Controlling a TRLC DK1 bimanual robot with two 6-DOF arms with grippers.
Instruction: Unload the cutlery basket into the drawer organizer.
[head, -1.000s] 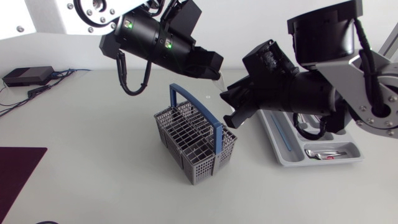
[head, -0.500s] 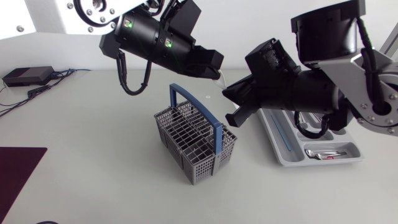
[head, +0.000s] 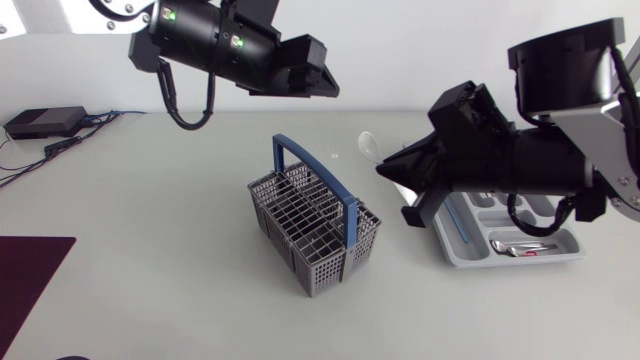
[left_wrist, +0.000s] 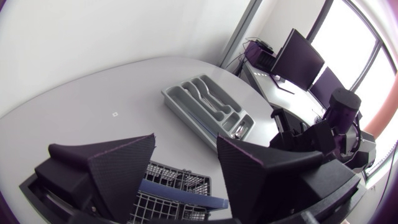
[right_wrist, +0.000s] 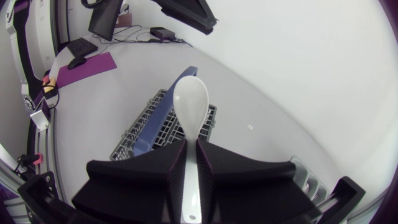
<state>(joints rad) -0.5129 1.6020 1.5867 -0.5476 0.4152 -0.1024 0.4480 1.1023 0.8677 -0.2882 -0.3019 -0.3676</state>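
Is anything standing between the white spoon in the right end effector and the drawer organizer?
Nothing visible does, though the right arm hides part of the drawer organizer. The right end effector grips the white spoon.

The left arm (head: 215, 45) hangs high with the left pincer (left_wrist: 186, 149) spread wide, while the right arm (head: 520, 160) angles the right pincer (right_wrist: 191, 146) inward, fingers clamped on a spoon (right_wrist: 190, 102).

Pale grey table (head: 150, 260), dark purple mat (head: 28, 275) at one edge, black box (head: 45, 122) with cables (head: 100, 118)
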